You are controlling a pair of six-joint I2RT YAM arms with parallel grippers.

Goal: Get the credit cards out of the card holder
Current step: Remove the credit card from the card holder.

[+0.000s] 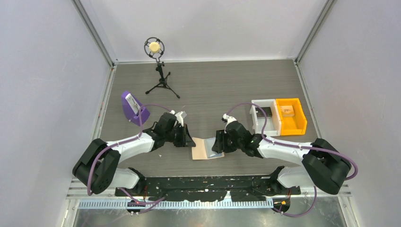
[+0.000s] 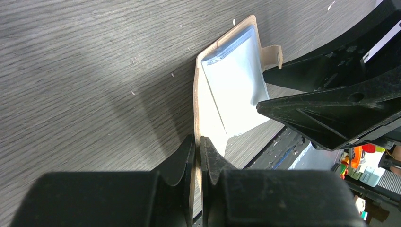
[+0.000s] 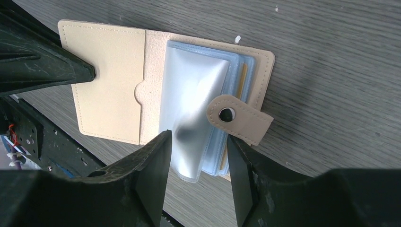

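Observation:
The card holder (image 1: 204, 149) lies open on the table between my arms, pale tan with a stack of light blue clear sleeves (image 3: 194, 90) inside. Its snap tab (image 3: 239, 118) folds over the sleeves. A thin orange-yellow edge of a credit card (image 3: 243, 78) shows among them; the other credit cards are hidden. My left gripper (image 2: 197, 142) is shut on the edge of the left cover (image 2: 204, 109). My right gripper (image 3: 198, 142) is open, with one finger on each side of the sleeve stack's near end.
A purple wedge stand (image 1: 134, 108) sits at the left and a small tripod with a round head (image 1: 160, 71) at the back. A white bin (image 1: 265, 116) and an orange bin (image 1: 291, 116) stand at the right. The black base rail (image 1: 208, 182) runs just in front of the card holder.

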